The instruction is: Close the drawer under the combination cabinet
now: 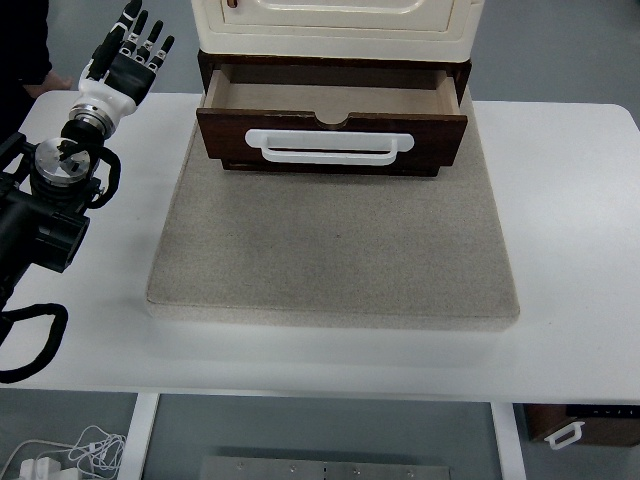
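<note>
Cabinet (335,25) sits at the far end of a grey mat (330,250) on the white table (570,200), off to the right of the left hand (125,60) & about level w/ it. Drawer (333,125) under it is pulled out toward the near edge; long axis runs left-right, so closing it likely means a push away from the robot. White handle (330,143) on the front. Left hand is the only one in view, so nearer: fingers spread, holding nothing, drawer's left corner near but not touching.
</note>
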